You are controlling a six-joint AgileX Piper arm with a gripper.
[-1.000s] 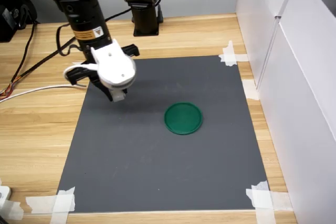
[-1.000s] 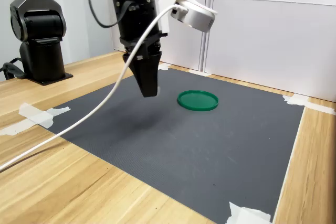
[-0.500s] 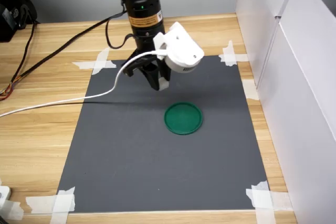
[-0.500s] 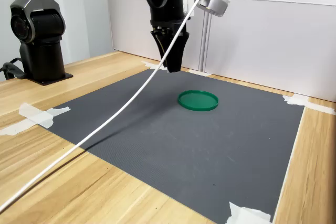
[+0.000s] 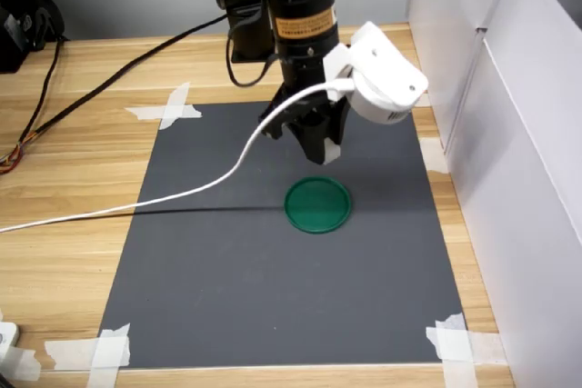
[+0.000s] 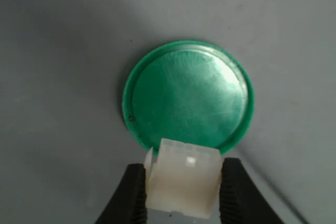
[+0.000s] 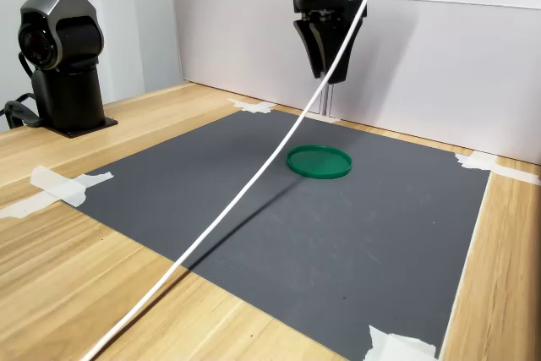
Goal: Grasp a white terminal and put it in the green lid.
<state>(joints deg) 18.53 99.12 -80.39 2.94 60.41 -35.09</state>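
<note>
The green lid [image 5: 317,204] [image 7: 319,161] [image 6: 189,97] lies flat on the dark grey mat in both exterior views, with nothing in it. My gripper [image 5: 323,152] [image 7: 325,73] [image 6: 182,187] hangs well above the mat, just behind the lid in the first exterior view. Its black fingers [image 6: 131,195] are shut on the white terminal [image 6: 182,183], a small white plastic block seen clearly in the wrist view, overlapping the lid's near rim. In the first exterior view the terminal [image 5: 331,153] shows only as a small pale patch at the fingertips.
The grey mat [image 5: 227,270] is taped at its corners to a wooden table [image 5: 64,215]. A white cable [image 5: 164,199] trails from the wrist camera across the mat. White panels [image 5: 509,134] wall the first exterior view's right. A second black arm base [image 7: 63,57] stands at the second exterior view's left.
The arm has swung with the terminal from the mat's far left corner in the first exterior view across to just behind the green lid; the cable followed.
</note>
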